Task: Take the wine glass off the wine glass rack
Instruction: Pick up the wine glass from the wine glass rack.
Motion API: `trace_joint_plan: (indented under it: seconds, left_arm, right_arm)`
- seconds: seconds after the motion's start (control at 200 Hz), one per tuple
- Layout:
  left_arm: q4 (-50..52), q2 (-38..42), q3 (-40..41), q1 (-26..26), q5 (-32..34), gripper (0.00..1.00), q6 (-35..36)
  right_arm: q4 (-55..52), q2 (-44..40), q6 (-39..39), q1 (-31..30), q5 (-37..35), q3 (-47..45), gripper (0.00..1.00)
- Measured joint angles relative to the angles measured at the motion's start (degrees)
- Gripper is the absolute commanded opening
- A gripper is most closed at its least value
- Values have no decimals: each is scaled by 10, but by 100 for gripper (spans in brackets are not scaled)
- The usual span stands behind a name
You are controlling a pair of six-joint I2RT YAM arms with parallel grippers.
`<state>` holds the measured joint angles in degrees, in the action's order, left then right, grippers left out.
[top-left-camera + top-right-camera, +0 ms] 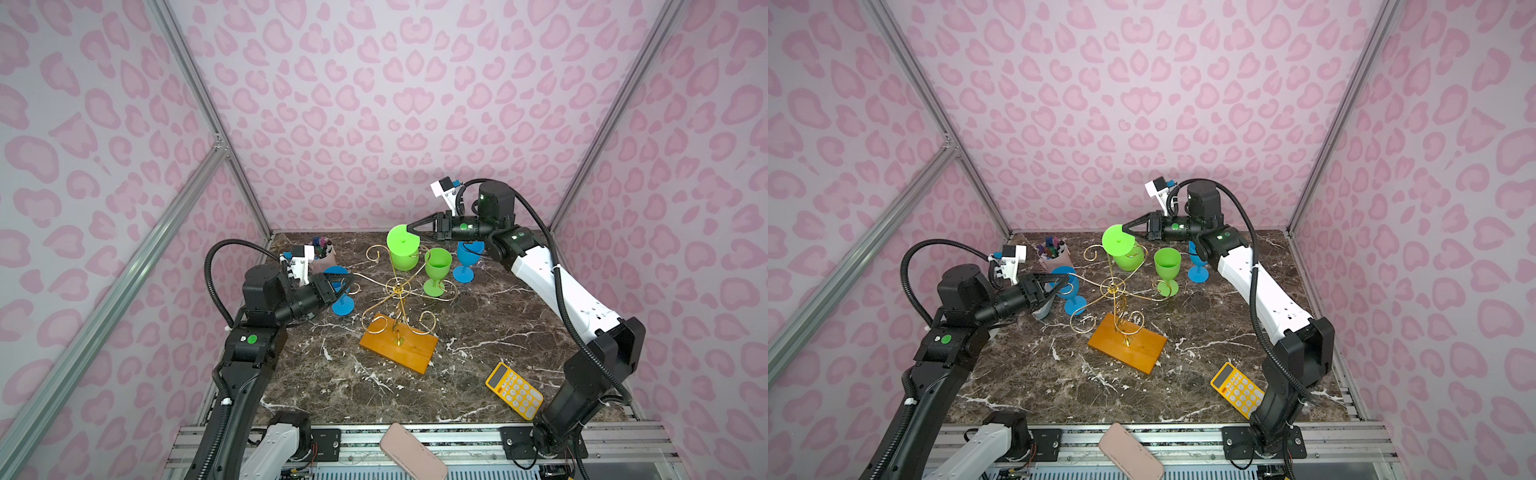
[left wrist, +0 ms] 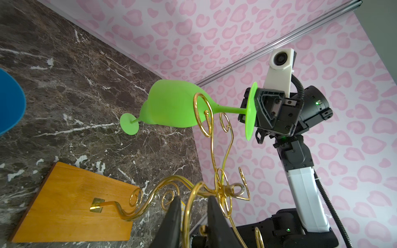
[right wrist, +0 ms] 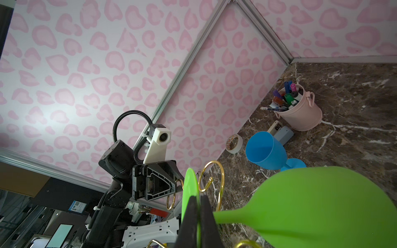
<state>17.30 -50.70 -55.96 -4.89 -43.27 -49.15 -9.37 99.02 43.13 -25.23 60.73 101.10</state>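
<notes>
Left wrist view: a bright green glass (image 2: 171, 105) hangs bowl-down at the top of the rack (image 2: 71, 201), a thin gold wire stand on an orange wooden base. Its stem appears to sit inside one curled arm on the rack's far side, with the flat round foot above the curl.

The right fingers (image 3: 190, 221) are closed on the edge of that foot, pinching the thin disc from the side. The left fingers (image 2: 174, 221) stand slightly apart on either side of another wire arm on the rack's opposite side, not visibly clamping it.

The glass is opaque and looks like moulded plastic: probably light, stiff, and far less breakable than real glass. Its surface looks smooth, so the thin foot may swivel or slip in an edge pinch. The stem just under the foot would likely give a steadier hold, though the curl crowds it.

The wire rack looks light and springy and may tip or drag if the stem catches. A second glass (image 1: 436, 266), also green, stands on the worktop (image 1: 332, 395) just beside the rack, near the hanging bowl.
</notes>
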Motion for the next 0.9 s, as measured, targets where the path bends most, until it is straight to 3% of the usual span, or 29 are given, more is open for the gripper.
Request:
trace_joint_plan:
  seconds: [0.28,0.64,0.9]
  left_arm:
    - [9,1,-1,0,27,61,12]
    - [28,17,-24,1,70,65,24]
    - [64,59,-28,3,155,66,47]
  right_arm:
    - [30,22,33,29,-5,22,0]
    - [38,-6,38,97,-7,3,0]
    - [29,-45,26,128,-7,-15,0]
